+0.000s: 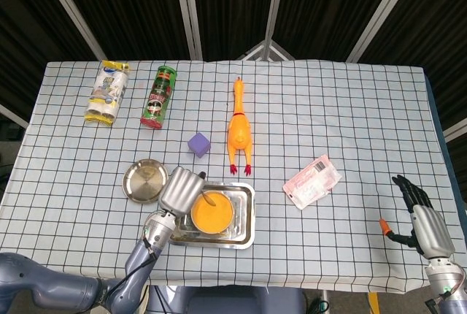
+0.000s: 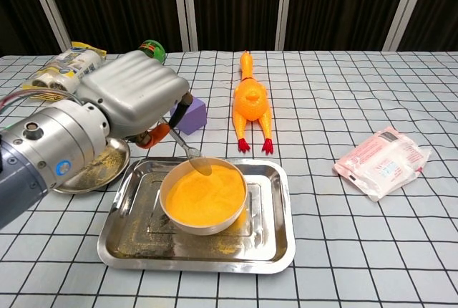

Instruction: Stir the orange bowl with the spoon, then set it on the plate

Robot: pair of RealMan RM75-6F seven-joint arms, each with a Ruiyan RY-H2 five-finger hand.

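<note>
Gripping the spoon in closed fingers, our left hand sits just left of the orange bowl, with the spoon's tip held just above the powder at the bowl's far rim. The bowl stands inside the steel tray. The round metal plate lies just left of the tray. Our right hand rests well to the right of the bowl, near the table edge, fingers spread and holding nothing.

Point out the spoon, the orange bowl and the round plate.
spoon [image 2: 187, 152], chest view, on its handle.
orange bowl [image 2: 204, 225], chest view, on its outer front wall.
plate [image 1: 136, 180], head view, on its bare centre.
</note>
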